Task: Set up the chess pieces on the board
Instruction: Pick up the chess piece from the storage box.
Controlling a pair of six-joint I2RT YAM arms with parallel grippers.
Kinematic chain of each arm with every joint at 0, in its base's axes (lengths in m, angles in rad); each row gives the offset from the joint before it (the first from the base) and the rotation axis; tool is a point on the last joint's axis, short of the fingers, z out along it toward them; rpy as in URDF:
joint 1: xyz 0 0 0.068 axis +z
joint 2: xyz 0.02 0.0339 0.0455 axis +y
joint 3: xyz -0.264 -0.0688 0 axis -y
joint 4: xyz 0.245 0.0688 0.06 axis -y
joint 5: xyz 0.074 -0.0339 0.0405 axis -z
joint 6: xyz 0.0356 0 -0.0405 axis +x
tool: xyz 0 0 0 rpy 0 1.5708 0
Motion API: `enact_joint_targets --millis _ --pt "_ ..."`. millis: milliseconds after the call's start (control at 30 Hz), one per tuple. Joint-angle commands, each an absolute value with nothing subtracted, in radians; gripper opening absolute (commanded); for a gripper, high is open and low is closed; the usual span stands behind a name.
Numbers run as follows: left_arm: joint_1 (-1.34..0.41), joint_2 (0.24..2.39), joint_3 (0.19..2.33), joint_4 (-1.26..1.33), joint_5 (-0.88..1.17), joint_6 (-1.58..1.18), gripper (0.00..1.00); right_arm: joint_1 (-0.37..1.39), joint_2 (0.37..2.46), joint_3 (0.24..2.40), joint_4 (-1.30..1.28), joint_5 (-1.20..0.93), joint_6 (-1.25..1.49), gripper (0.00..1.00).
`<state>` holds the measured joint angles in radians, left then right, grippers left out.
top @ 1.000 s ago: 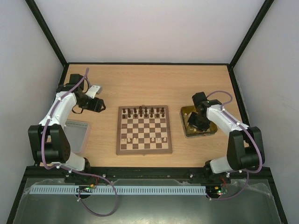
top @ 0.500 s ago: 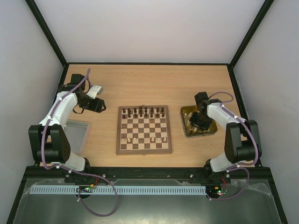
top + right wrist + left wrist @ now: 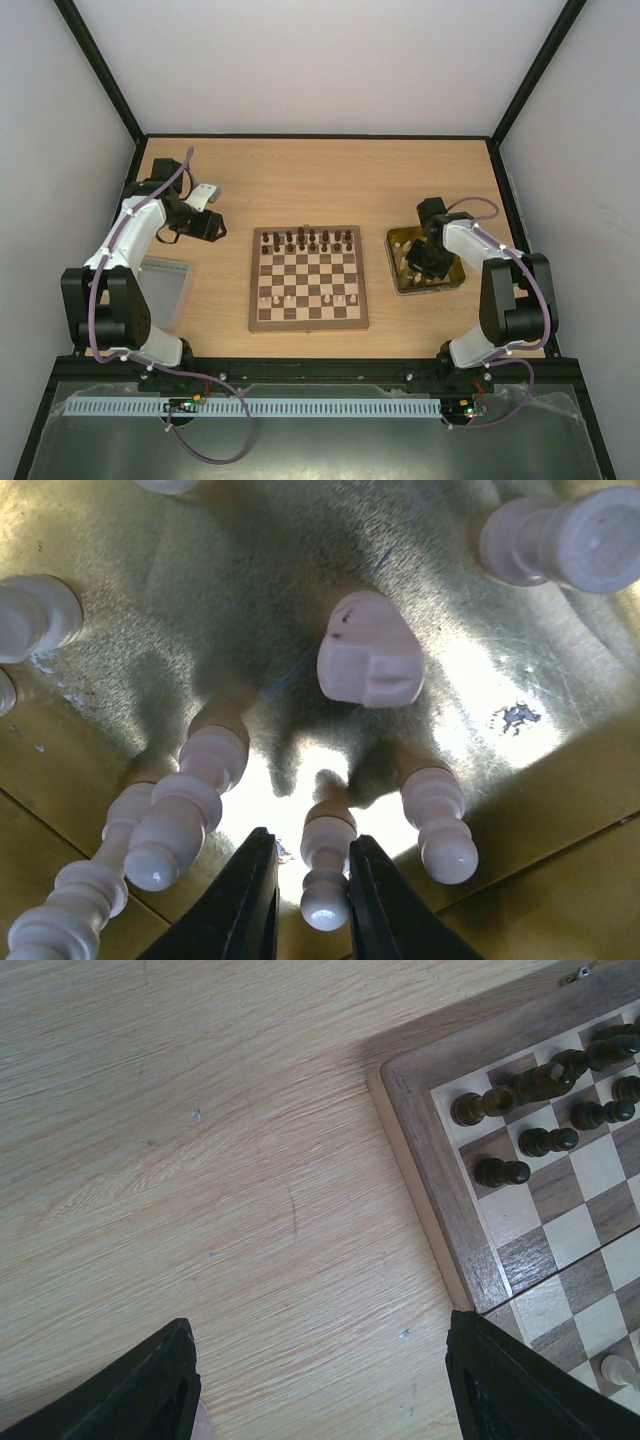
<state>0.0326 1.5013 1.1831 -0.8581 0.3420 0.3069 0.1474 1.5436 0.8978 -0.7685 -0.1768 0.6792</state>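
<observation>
The board (image 3: 308,322) lies mid-table with a row of dark chess pieces (image 3: 305,240) along its far side and a few cream ones (image 3: 300,298) near its front. My right gripper (image 3: 425,262) is down in the shiny yellow tray (image 3: 398,238). In the right wrist view its fingers (image 3: 312,840) stand narrowly open around an upright cream pawn (image 3: 328,870); the right finger touches it and a slim gap shows on the left. My left gripper (image 3: 320,1322) hangs open and empty over bare table beside the board's corner (image 3: 440,1180).
More cream pieces stand around the pawn in the tray (image 3: 120,660), among them a knight (image 3: 370,650) and a pawn (image 3: 440,820) close on the right. A grey lid (image 3: 165,285) lies by the left arm's base. Dark pieces (image 3: 530,1142) fill the board corner nearest the left gripper.
The right gripper has shifted slightly over the tray and its fingers have narrowed around the cream pawn. The left arm has not moved.
</observation>
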Motion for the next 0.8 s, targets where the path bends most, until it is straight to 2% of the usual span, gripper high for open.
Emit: enact_joint_targets --millis 0,167,300,633,767 --pt "0.026 1.487 1.175 -0.865 0.337 0.308 0.69 0.141 1.552 0.876 -0.75 -0.16 0.673 0.17" --pt "0.022 1.483 1.168 -0.861 0.339 0.307 0.69 0.14 1.534 0.873 -0.761 -0.16 0.673 0.07" --pt "0.017 1.483 1.161 -0.855 0.339 0.305 0.69 0.141 1.502 0.892 -0.792 -0.147 0.669 0.04" --pt "0.002 1.479 1.145 -0.842 0.346 0.299 0.69 0.144 1.394 0.938 -0.906 -0.094 0.644 0.02" --pt "-0.006 1.479 1.141 -0.84 0.345 0.298 0.69 0.203 1.348 0.972 -0.945 -0.1 0.66 0.02"
